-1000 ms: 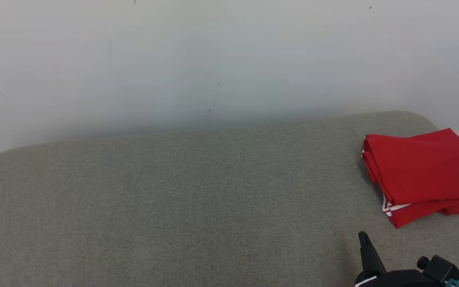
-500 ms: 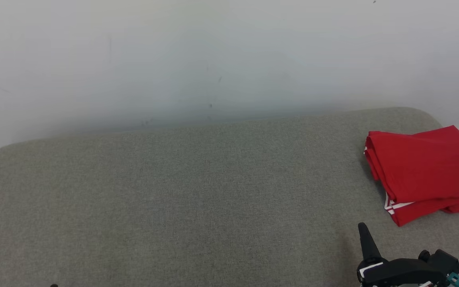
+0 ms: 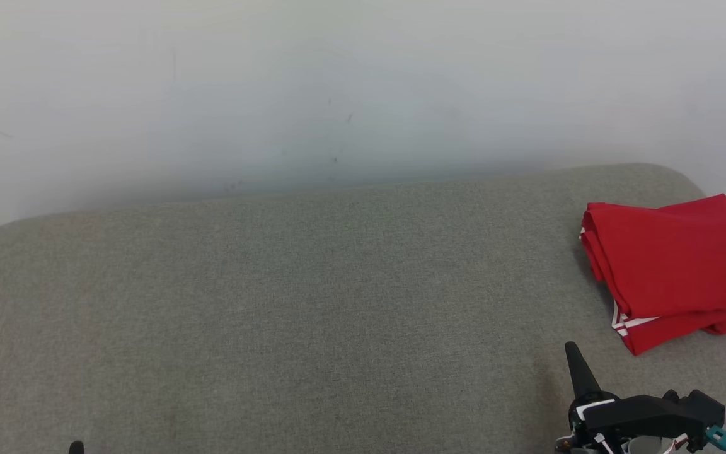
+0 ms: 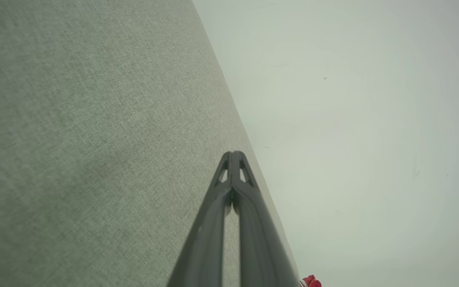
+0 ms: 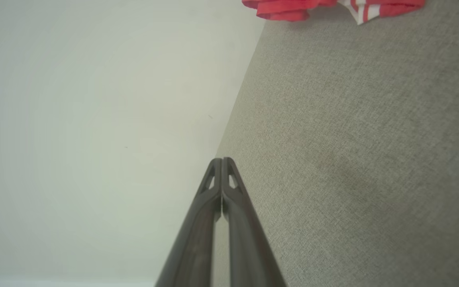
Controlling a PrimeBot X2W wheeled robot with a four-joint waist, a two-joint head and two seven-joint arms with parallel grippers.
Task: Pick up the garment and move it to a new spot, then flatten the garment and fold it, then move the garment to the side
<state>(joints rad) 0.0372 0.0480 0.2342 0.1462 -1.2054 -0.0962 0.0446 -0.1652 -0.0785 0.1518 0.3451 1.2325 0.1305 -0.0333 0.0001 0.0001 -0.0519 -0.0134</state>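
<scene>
Red garment (image 3: 678, 265): folded into a thick, roughly square bundle; white stripes show at its near corner; it lies at the right end of the grey cushion (image 3: 275, 302), close to the cushion's far right corner; nothing touches it.

Right gripper (image 3: 574, 359): above the cushion's front edge, toward the right end; nearer than the garment and apart from it; in the right wrist view its two dark fingers (image 5: 199, 231) are pressed together up to the tips, with nothing between them.

Left gripper (image 4: 232, 155): at the cushion's front left, where the head view shows a dark tip; in the left wrist view the fingers meet at the tips and carry nothing; grey cloth of the cushion lies beneath them.

Pale wall (image 3: 363, 94): behind the cushion's back edge; a few faint marks on it.
</scene>
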